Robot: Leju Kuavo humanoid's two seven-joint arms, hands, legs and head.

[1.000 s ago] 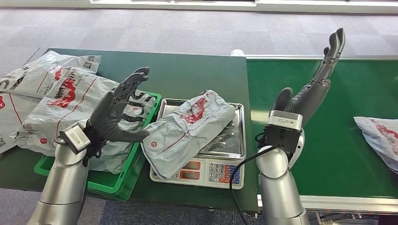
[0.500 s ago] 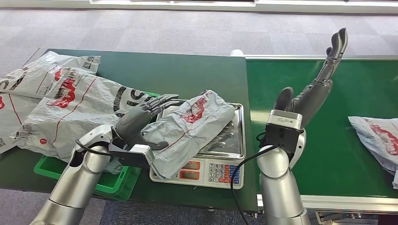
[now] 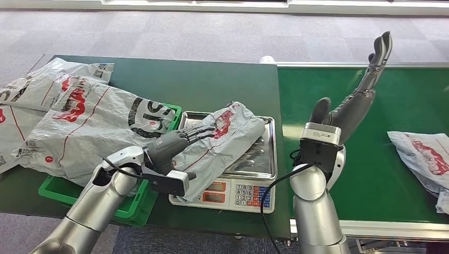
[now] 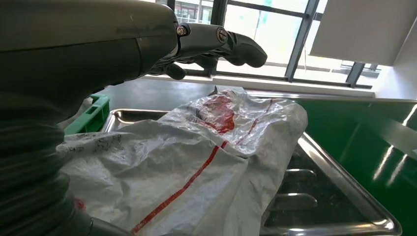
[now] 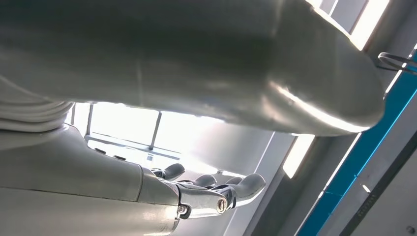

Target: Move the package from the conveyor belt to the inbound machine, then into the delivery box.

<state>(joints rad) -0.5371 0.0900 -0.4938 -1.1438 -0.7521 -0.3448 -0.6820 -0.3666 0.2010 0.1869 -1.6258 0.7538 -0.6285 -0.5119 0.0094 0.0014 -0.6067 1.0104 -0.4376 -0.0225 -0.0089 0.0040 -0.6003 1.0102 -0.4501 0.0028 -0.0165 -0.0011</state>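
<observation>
Over package [image 3: 217, 143], left hand [image 3: 177, 143] lowered further

Head view high, facing down over scale tray [image 3: 270, 153], left wrist view close on it, right wrist view facing ceiling

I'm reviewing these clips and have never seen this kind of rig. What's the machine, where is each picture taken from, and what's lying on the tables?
It is a humanoid robot with two silver arms. The wide picture looks down from its head; the other two come from cameras at its wrists. The left hand reaches over a grey package lying on the scale's metal tray, fingers spread above it, not yet gripping. The right hand is raised, open and holding nothing, over the conveyor belt, where another package lies. More bags are piled over a green crate.
</observation>
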